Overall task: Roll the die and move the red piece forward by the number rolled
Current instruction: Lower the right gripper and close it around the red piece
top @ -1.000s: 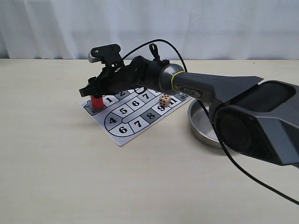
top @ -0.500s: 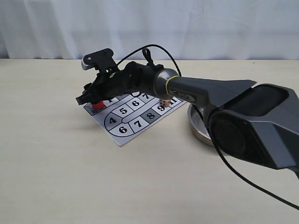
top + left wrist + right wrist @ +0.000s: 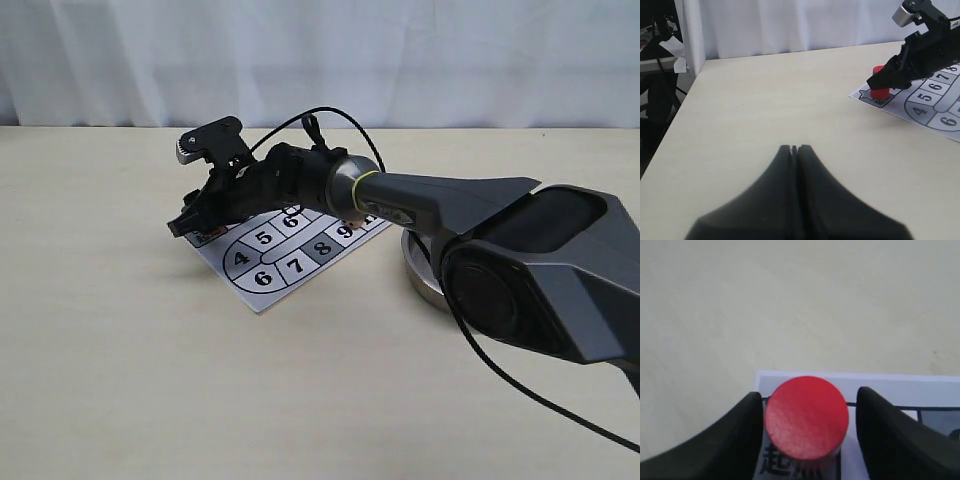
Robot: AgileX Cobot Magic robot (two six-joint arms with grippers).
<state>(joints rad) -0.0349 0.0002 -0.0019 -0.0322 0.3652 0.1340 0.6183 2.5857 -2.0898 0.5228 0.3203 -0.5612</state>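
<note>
The red piece (image 3: pixel 806 417) stands upright on the start square at the corner of the numbered paper board (image 3: pixel 257 300). My right gripper (image 3: pixel 810 392) is down around it, open, one finger on each side and a gap at one side. Seen from the exterior, the right gripper (image 3: pixel 185 225) covers nearly all of the piece. The left wrist view shows the red piece (image 3: pixel 881 93) under the right gripper (image 3: pixel 876 81), with the board (image 3: pixel 935 107) beside them. My left gripper (image 3: pixel 794 148) is shut and empty over bare table. The arm hides the die.
A round metal bowl (image 3: pixel 420 275) sits on the table just right of the board, partly behind the right arm. A white curtain hangs along the back. Past the table's edge in the left wrist view stands dark equipment (image 3: pixel 657 75).
My right gripper has moved down, from above the board's corner to around the red piece. The arm now covers the die, which showed near square 9.
</note>
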